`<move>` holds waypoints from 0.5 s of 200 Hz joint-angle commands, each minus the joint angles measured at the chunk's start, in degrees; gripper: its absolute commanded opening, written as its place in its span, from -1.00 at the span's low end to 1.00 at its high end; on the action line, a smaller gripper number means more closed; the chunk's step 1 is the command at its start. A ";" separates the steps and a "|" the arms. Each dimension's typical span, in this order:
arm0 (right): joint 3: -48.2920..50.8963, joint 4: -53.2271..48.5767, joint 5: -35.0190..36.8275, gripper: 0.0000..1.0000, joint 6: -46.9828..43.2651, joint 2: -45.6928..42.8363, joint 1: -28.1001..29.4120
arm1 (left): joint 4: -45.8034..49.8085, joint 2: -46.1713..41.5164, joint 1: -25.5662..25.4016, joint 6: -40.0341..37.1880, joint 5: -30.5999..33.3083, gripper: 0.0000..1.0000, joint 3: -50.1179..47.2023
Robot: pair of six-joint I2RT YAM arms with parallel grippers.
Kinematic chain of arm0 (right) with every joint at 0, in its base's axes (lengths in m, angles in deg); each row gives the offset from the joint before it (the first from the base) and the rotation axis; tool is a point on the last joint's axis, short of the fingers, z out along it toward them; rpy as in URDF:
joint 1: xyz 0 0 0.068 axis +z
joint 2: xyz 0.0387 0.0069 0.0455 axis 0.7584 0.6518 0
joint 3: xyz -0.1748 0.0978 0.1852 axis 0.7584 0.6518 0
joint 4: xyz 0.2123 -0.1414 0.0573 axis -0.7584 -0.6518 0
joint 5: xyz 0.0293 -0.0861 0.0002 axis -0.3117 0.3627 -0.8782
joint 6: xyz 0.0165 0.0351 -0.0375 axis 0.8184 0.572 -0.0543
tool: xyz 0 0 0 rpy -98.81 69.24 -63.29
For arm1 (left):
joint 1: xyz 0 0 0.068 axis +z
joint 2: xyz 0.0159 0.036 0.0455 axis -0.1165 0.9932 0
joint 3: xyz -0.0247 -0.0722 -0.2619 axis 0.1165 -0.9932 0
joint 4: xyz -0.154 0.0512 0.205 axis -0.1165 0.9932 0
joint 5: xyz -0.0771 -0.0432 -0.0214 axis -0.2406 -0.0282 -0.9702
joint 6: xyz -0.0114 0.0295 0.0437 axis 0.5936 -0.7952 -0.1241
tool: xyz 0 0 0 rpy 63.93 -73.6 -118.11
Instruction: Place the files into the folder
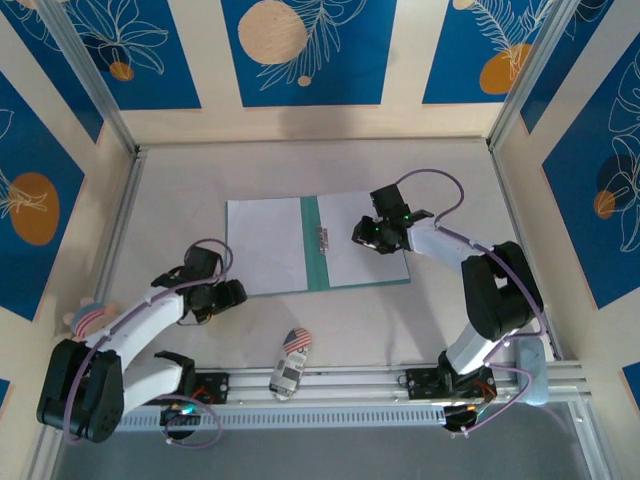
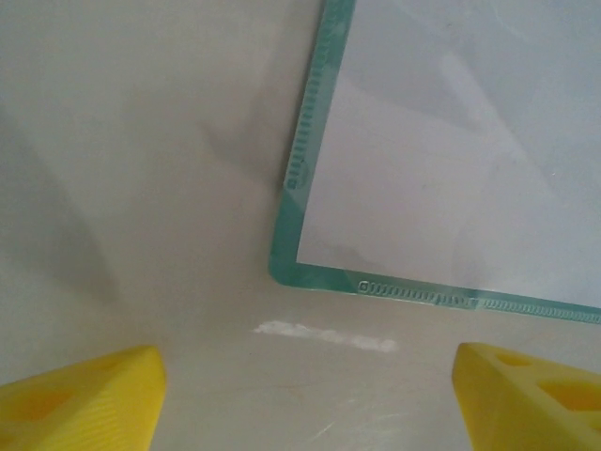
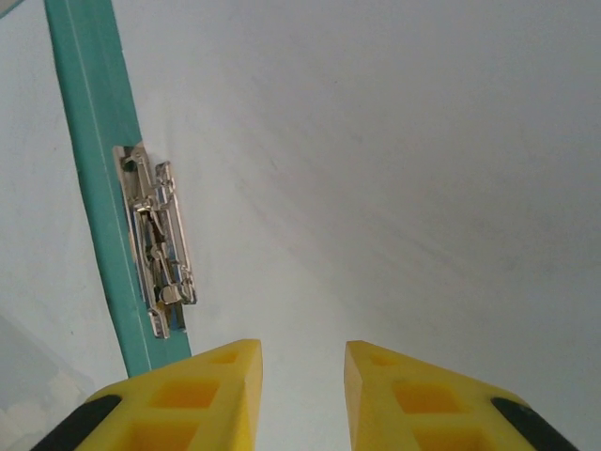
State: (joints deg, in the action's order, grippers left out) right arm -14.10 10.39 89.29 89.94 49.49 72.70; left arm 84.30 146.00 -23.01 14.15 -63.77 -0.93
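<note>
Folder (image 1: 311,240), centre frame, lies open. Thin, limp, slippery files (image 1: 263,245) are best pinched at an edge. Left gripper (image 1: 232,294), lower left, gapes wide. Right gripper (image 1: 362,236) is narrowly parted and empty, near the metal clip (image 3: 160,244).

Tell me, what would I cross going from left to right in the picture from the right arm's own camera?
Left white lining → folder's teal spine → metal clip → right white lining, which runs on to the right edge.
</note>
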 commanded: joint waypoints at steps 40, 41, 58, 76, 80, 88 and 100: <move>-1.05 -0.01 -3.08 -0.39 1.54 3.61 -0.44 | -6.72 -0.75 3.32 1.44 -6.72 0.24 -3.24; -1.05 -0.02 -3.03 -0.39 1.58 3.65 -0.44 | -6.81 -0.75 3.32 1.42 -6.79 0.24 -3.23; -1.38 -0.18 -3.16 -0.40 1.63 4.12 -0.31 | -7.31 -1.07 3.96 1.22 -7.20 0.14 -3.23; -1.64 -0.37 -3.08 -0.40 1.63 4.43 -0.21 | -7.53 -1.84 4.43 1.04 -7.29 0.10 -3.48; -1.66 -0.44 -3.08 -0.40 1.57 4.50 -0.26 | -7.67 -2.02 4.53 1.04 -7.40 0.09 -3.48; -1.75 -0.54 -3.08 -0.40 1.55 4.70 -0.24 | -7.82 -2.42 4.83 0.96 -7.70 0.05 -3.49; -1.83 -0.68 -3.07 -0.40 1.52 4.86 -0.23 | -7.85 -2.85 5.13 0.76 -7.98 0.01 -3.51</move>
State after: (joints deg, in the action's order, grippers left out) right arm -14.27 10.69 87.49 91.03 53.52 72.48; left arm 81.14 144.23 -18.64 15.22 -67.58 -3.82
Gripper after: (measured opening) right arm 0.302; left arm 0.521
